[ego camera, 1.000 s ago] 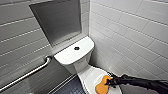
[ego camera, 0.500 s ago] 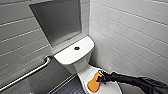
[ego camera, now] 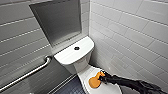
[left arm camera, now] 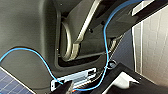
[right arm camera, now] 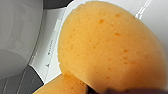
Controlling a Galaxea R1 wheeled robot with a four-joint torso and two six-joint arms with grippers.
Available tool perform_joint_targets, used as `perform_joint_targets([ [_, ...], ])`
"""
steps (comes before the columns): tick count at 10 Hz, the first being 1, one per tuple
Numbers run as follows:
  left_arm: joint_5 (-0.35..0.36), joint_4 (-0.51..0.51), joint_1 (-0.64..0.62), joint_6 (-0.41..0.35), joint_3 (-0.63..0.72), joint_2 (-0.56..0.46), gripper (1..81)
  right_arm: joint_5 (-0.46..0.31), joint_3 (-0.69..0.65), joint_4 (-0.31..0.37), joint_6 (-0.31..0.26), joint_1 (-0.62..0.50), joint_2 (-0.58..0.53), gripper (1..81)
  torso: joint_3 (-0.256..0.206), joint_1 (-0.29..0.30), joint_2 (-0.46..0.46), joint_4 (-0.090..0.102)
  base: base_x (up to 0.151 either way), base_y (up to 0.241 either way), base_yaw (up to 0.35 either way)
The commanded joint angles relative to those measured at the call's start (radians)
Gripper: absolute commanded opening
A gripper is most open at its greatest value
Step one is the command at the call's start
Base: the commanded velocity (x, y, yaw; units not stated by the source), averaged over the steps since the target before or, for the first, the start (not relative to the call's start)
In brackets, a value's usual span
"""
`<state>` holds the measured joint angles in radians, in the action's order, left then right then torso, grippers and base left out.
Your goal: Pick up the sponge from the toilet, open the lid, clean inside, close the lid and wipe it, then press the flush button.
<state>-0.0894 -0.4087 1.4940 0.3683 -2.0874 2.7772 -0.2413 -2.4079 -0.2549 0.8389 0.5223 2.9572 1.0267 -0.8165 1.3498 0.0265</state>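
The white toilet [ego camera: 82, 60] stands in the corner with its lid [ego camera: 86, 72] down. Its tank top carries the dark round flush button [ego camera: 76, 48]. My right gripper [ego camera: 103, 78] reaches in from the lower right and is shut on the orange sponge [ego camera: 94, 81], which rests against the lid's top. In the right wrist view the sponge [right arm camera: 110, 47] looms large and porous over the glossy white lid [right arm camera: 52, 50]. The left wrist view faces my own dark body and a blue cable [left arm camera: 106, 37].
A steel grab bar [ego camera: 27, 73] runs along the grey tiled wall at left. A recessed metal panel [ego camera: 58, 21] sits above the tank. White tiles [ego camera: 130, 37] close in on the right. Dark floor tiles [ego camera: 70, 88] lie left of the bowl.
My right gripper has slid the sponge leftward across the lid, a little closer to the tank, then nearly stopped.
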Motion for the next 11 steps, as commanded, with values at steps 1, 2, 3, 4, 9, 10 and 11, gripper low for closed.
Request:
perform_joint_targets([
  [1,-0.081,-0.004,0.022,-0.005,0.018,-0.004,81.1,-0.009,0.069,-0.006,0.035,-0.031,-0.053,1.0,0.000,0.000,0.000,0.000,0.000,0.000,0.000],
  [2,-0.082,-0.004,0.022,-0.005,0.018,-0.002,81.1,-0.009,0.164,-0.007,0.040,-0.003,-0.135,1.0,0.000,0.000,0.000,0.000,0.000,0.000,0.000],
  [3,-0.082,-0.004,0.022,-0.005,0.018,0.001,81.1,-0.009,0.245,-0.009,0.054,0.018,-0.199,1.0,0.000,0.000,0.000,0.000,0.000,0.000,0.000],
  [4,-0.082,-0.004,0.022,-0.005,0.018,0.003,81.1,-0.007,0.326,-0.010,0.063,0.040,-0.269,1.0,0.000,0.000,0.000,0.000,0.000,0.000,0.000],
  [9,-0.081,-0.004,0.024,-0.005,0.018,-0.001,81.1,0.086,0.401,-0.004,0.071,0.212,-0.447,1.0,0.000,0.000,0.000,0.000,0.000,0.000,0.000],
  [10,-0.079,-0.004,0.024,-0.005,0.018,-0.002,81.1,0.108,0.431,-0.003,0.071,0.241,-0.490,1.0,0.000,0.000,0.000,0.000,0.000,0.000,0.000],
  [11,-0.078,-0.004,0.024,-0.006,0.018,-0.001,81.1,0.129,0.458,-0.003,0.072,0.267,-0.526,1.0,0.000,0.000,0.000,0.000,0.000,0.000,0.000],
])
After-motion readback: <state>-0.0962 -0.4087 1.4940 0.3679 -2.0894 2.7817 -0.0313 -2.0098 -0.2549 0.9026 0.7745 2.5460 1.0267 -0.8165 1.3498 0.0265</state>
